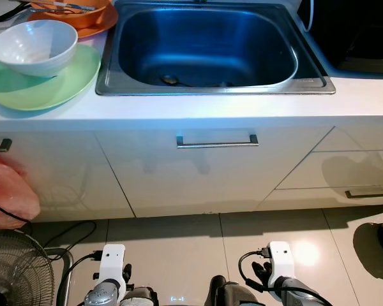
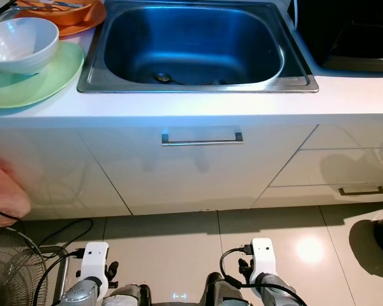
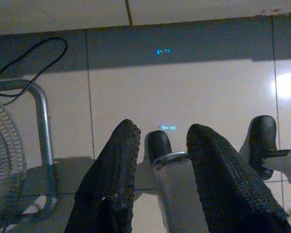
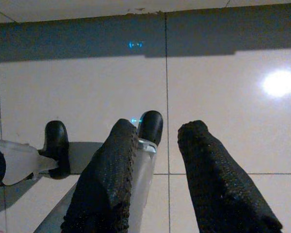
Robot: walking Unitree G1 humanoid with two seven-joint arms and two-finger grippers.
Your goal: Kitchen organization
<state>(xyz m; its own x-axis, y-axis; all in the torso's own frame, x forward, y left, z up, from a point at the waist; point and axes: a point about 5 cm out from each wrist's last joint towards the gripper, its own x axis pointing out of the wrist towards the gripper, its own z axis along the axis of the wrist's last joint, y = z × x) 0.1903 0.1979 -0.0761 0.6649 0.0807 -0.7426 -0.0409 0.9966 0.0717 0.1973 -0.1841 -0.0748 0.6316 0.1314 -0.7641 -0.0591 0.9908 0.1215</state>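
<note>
A white bowl (image 1: 33, 46) sits on a green plate (image 1: 48, 86) at the desk's (image 1: 210, 105) left front edge, just beside the steel sink (image 1: 210, 48); an orange plate (image 1: 83, 16) lies behind them. Both arms hang low over bare floor tiles (image 1: 179, 242), left pincer (image 3: 162, 145) and right pincer (image 4: 157, 141) each narrowly parted, holding nothing. A fan (image 1: 16, 271) stands near the left arm.

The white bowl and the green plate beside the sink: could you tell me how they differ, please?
The bowl is white and deep; the plate is pale green and nearly flat. The plate is wider and lies on the counter; the bowl sits on the plate. Both are round and look empty.
</note>
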